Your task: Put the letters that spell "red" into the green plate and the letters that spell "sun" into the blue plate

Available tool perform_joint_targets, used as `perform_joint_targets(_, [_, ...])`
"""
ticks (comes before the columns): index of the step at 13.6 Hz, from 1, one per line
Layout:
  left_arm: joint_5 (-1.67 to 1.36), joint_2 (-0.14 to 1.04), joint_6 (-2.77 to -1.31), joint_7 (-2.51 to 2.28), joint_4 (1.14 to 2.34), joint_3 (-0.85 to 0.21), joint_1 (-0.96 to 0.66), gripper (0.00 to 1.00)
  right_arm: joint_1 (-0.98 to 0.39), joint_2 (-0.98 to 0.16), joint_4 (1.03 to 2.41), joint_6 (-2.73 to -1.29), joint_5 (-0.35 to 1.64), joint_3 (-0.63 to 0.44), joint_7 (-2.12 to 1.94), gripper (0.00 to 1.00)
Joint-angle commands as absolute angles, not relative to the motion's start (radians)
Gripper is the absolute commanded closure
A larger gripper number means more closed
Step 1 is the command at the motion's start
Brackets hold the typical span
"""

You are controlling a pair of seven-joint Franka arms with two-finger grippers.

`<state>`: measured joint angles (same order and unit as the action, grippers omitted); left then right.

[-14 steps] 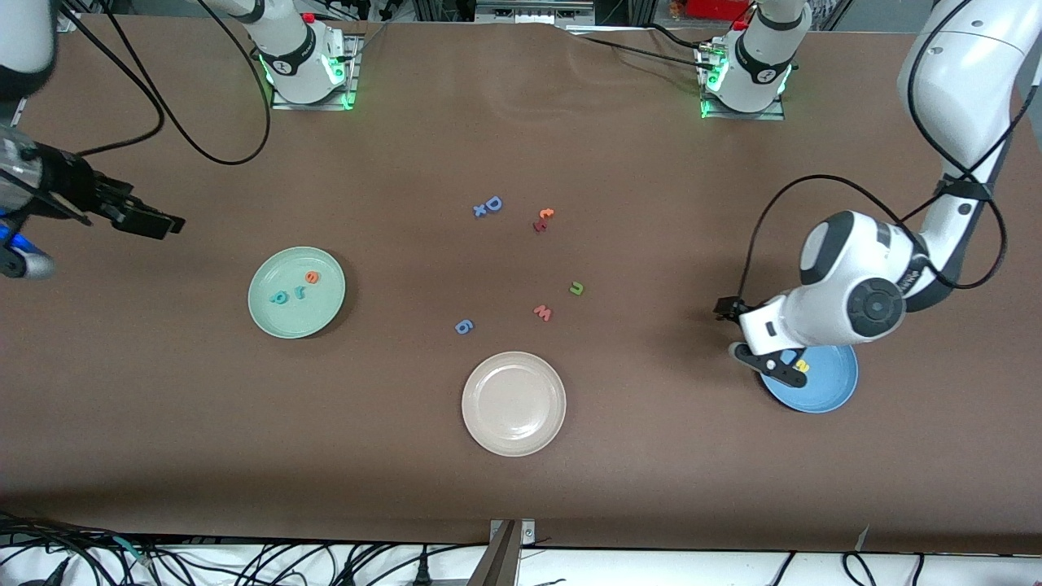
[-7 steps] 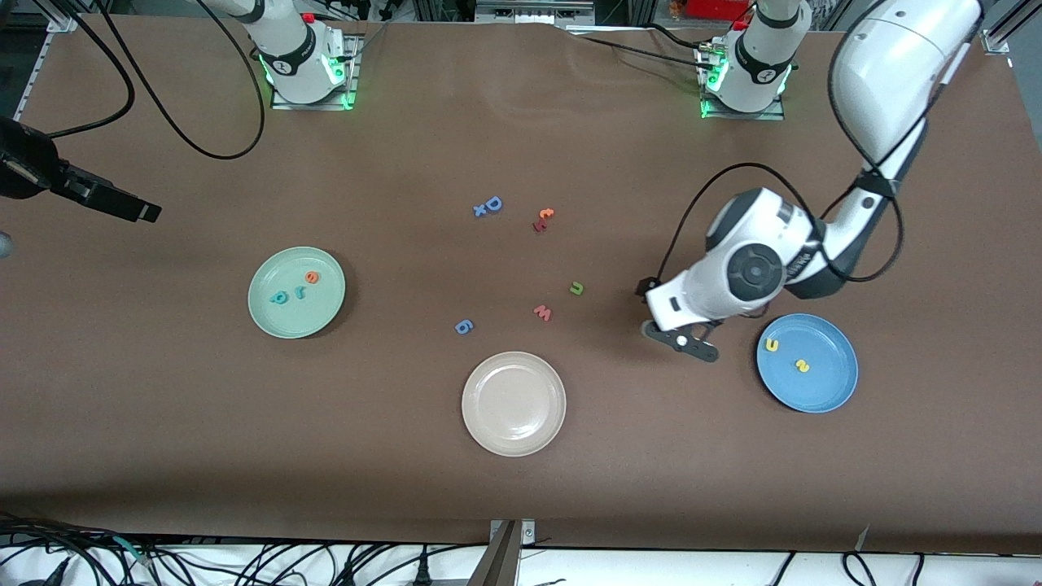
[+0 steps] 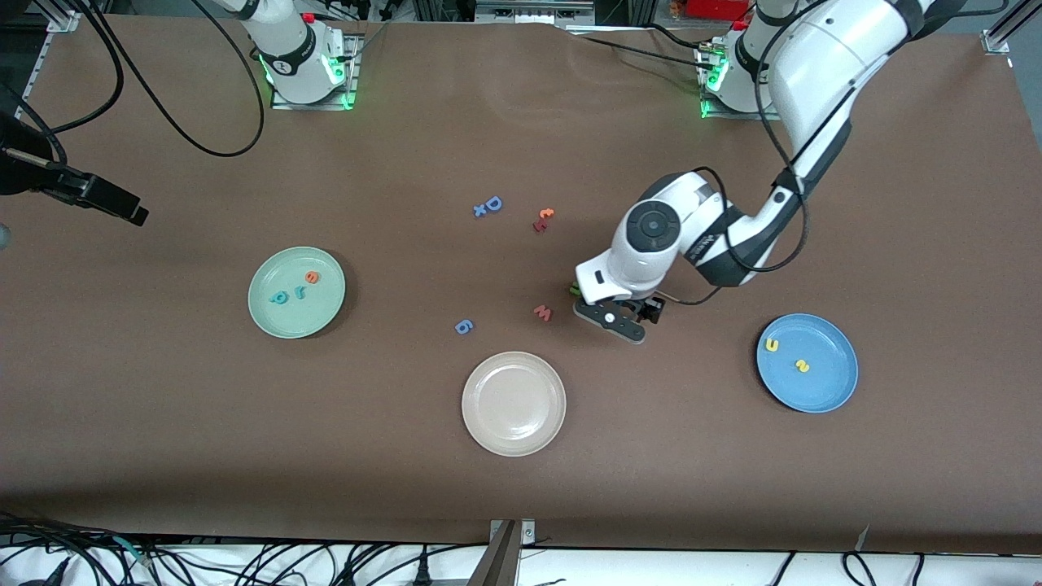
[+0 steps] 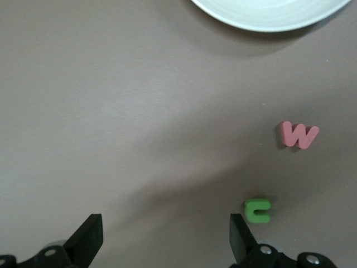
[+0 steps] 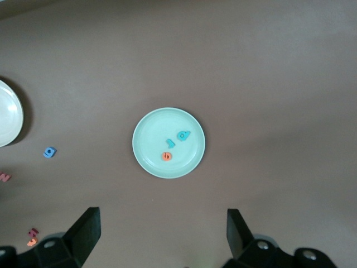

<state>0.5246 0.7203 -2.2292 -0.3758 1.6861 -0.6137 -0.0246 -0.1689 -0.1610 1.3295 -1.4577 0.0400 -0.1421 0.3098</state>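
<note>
The green plate (image 3: pixel 316 316) holds the orange e (image 3: pixel 312 277), teal r (image 3: pixel 299 291) and teal d (image 3: pixel 280 296); the right wrist view looks down on that green plate (image 5: pixel 146 129) from high up. Two yellow letters (image 3: pixel 803 366) lie in the blue plate (image 3: pixel 824 389). The green arch letter (image 4: pixel 257 210) lies on the table beside one fingertip (image 4: pixel 239 237) of my left gripper (image 4: pixel 165 240), which hangs open and empty over bare table; in the front view this green letter (image 3: pixel 574 288) peeks out by my left gripper (image 3: pixel 623 316). My right gripper (image 3: pixel 122 207), open and empty, waits over the right arm's end of the table.
A pink w (image 3: pixel 543 312) lies near the green letter, with a blue g (image 3: pixel 462 326) farther toward the right arm's end. A cream plate (image 3: pixel 488 431) sits nearer the camera. A blue D (image 3: pixel 492 203) and orange t (image 3: pixel 545 214) lie closer to the arms' bases.
My left arm swung from over the blue plate to the middle of the table, beside the green letter. The right gripper drew back toward its end of the table.
</note>
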Motion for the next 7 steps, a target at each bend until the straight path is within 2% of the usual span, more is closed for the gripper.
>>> perform_joint_targets(1, [0.566, 0.756, -2.284, -0.403, 1.678, -0.606, -0.054, 0.0, 0.001, -0.023, 1.555, -1.607, 0.021, 0.033, 0.272, 0.0])
perform_joint_targets(7, [0.566, 0.791, -2.289, -0.41, 1.678, -0.606, -0.126, 0.0, 0.025, -0.029, 1.554, -1.614, 0.028, 0.051, 0.285, 0.0])
